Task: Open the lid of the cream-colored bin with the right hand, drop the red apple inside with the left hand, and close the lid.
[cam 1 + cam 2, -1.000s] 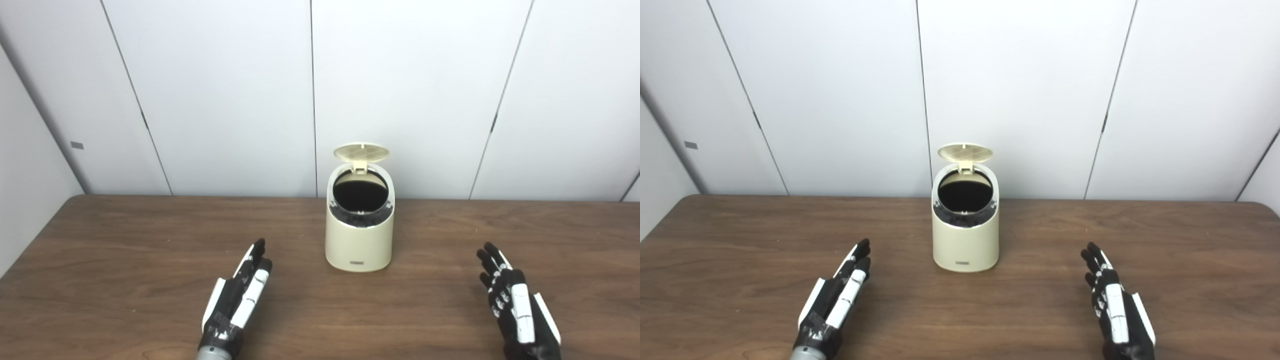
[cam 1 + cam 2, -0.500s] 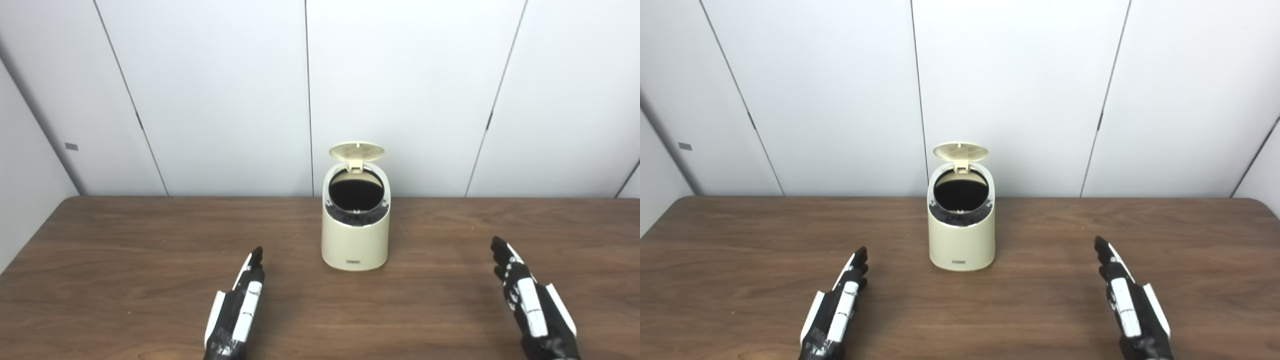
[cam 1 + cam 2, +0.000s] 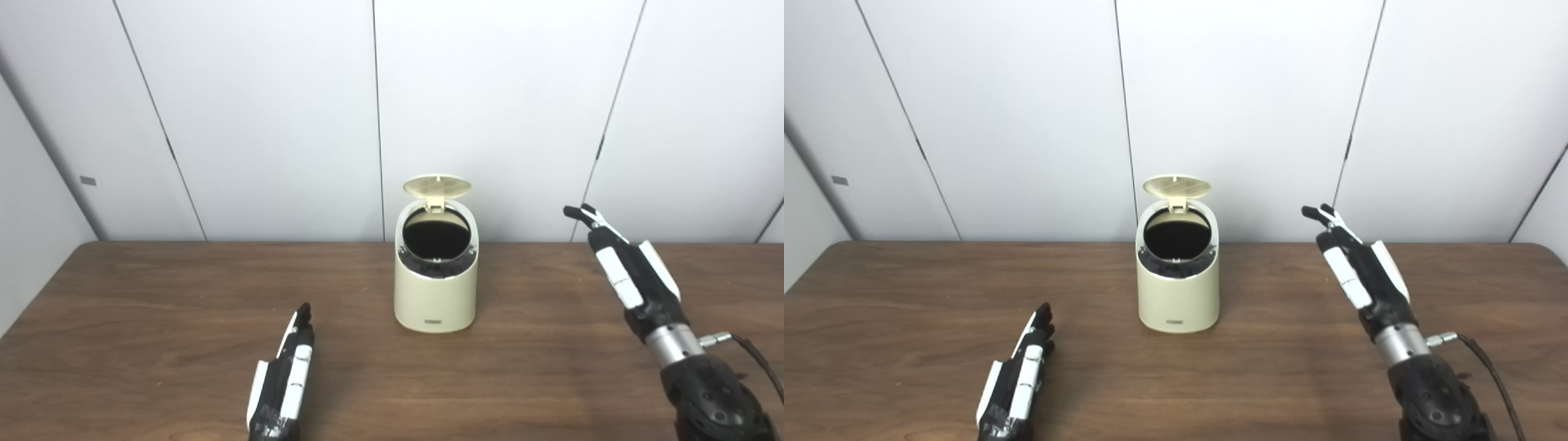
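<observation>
The cream-colored bin (image 3: pixel 435 294) stands upright at the middle of the brown table (image 3: pixel 153 318). Its round lid (image 3: pixel 437 185) is flipped up at the back, and the dark opening (image 3: pixel 436 239) faces me. No red apple shows in either view. My left hand (image 3: pixel 285 380) lies low near the table's front, left of the bin, fingers straight and holding nothing. Lifted well above the table to the right of the bin, my right hand (image 3: pixel 621 263) is open and empty, its fingers pointing up and left toward the lid.
White wall panels (image 3: pixel 490 110) rise just behind the table's far edge. A cable (image 3: pixel 756 361) trails from the right wrist. Bare tabletop lies on both sides of the bin.
My right hand has risen from the table and moved toward the bin's height. The left hand has slid slightly back toward me. The view shifted a little early on.
</observation>
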Available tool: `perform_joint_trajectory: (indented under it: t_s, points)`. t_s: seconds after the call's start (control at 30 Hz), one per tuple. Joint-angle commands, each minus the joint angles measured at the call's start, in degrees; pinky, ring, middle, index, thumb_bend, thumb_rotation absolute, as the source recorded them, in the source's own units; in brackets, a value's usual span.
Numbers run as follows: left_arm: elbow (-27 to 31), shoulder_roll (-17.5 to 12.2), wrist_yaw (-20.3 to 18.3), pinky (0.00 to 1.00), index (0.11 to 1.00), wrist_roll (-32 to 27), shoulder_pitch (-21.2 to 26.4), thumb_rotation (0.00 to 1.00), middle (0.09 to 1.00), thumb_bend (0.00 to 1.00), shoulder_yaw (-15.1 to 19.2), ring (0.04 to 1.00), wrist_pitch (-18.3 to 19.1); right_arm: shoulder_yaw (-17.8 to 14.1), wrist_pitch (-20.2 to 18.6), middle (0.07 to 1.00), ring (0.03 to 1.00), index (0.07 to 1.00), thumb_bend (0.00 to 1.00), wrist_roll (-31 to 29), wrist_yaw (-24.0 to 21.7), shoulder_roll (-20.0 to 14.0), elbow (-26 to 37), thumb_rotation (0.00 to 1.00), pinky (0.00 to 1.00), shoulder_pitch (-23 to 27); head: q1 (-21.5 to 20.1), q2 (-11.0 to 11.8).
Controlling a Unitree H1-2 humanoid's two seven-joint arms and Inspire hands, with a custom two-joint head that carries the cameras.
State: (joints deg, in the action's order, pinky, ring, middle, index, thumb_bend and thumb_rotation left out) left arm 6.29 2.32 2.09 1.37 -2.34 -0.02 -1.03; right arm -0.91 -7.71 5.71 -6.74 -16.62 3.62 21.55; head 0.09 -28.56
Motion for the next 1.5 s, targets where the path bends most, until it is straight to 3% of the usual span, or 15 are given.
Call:
perform_joint_trajectory:
  t_s: [0.0, 0.1, 0.2, 0.3, 0.5, 0.7, 0.9, 1.17, 1.47]
  points:
    - [-0.45, 0.47, 0.15, 1.00, 1.000, -0.37, -0.18, 0.94, 1.000, 0.61, -0.08, 1.000, -1.32, 1.00, -1.42, 0.927, 0.993, 0.841, 0.63, 2.64, 0.59, -0.05, 2.29, 1.00, 1.00, 4.58, 0.01, 0.01]
    - [-0.38, 0.57, -0.11, 1.00, 1.000, -0.82, -0.24, 0.94, 1.000, 0.61, -0.11, 1.000, -0.93, 2.97, -4.93, 0.921, 0.978, 0.848, 0.59, 5.54, 0.66, 0.93, 2.96, 1.00, 0.99, 7.81, -0.18, 0.00]
    - [-0.32, 0.75, -0.20, 1.00, 1.000, -1.27, -0.26, 0.93, 1.000, 0.62, -0.04, 1.000, -0.65, 3.52, -6.82, 0.919, 0.929, 0.826, 0.56, 5.60, 0.65, 2.42, 2.26, 1.00, 0.86, 10.56, -0.22, 0.01]
    - [-0.08, 0.65, -0.37, 1.00, 1.000, -1.69, -0.33, 0.94, 1.000, 0.61, -0.24, 1.000, -0.20, 4.71, -8.54, 0.917, 0.919, 0.802, 0.54, 7.27, 0.25, 3.02, 1.71, 1.00, 0.84, 12.71, -0.17, -0.02]
    - [-0.08, 0.69, -0.65, 1.00, 1.000, -2.37, -0.46, 0.90, 1.000, 0.62, -0.47, 1.000, -0.38, 9.84, -8.18, 0.950, 0.997, 0.841, 0.55, 14.01, -1.45, 0.73, -0.51, 1.00, 0.99, 16.43, -0.69, -0.13]
    - [-1.20, 1.67, -0.16, 1.00, 1.000, -3.18, -0.36, 0.86, 1.000, 0.66, -0.26, 1.000, -2.67, 11.92, -8.83, 0.981, 1.000, 0.858, 0.53, 16.49, -2.58, 0.96, -2.47, 1.00, 1.00, 19.05, -0.40, -0.11]
    - [-2.26, 2.12, 0.02, 1.00, 1.000, -3.39, -0.02, 0.89, 1.000, 0.60, -0.14, 1.000, -3.76, 13.22, -8.37, 0.994, 1.000, 0.846, 0.52, 17.05, -4.89, 0.66, -2.74, 1.00, 1.00, 20.42, 0.19, -0.09]
    - [-2.35, 2.57, 0.28, 1.00, 1.000, -3.62, -0.06, 0.86, 1.000, 0.65, 0.02, 1.000, -2.93, 15.15, -8.12, 0.977, 1.000, 0.793, 0.60, 20.04, -6.35, 0.10, -1.00, 1.00, 1.00, 20.64, 0.20, 0.00]
    - [-2.77, 2.62, 0.13, 1.00, 1.000, -3.80, 0.11, 0.84, 1.000, 0.65, 0.01, 1.000, -2.34, 15.82, -9.03, 0.998, 1.000, 0.785, 0.61, 20.80, -9.37, 0.01, 1.36, 1.00, 1.00, 19.75, 0.44, -0.10]
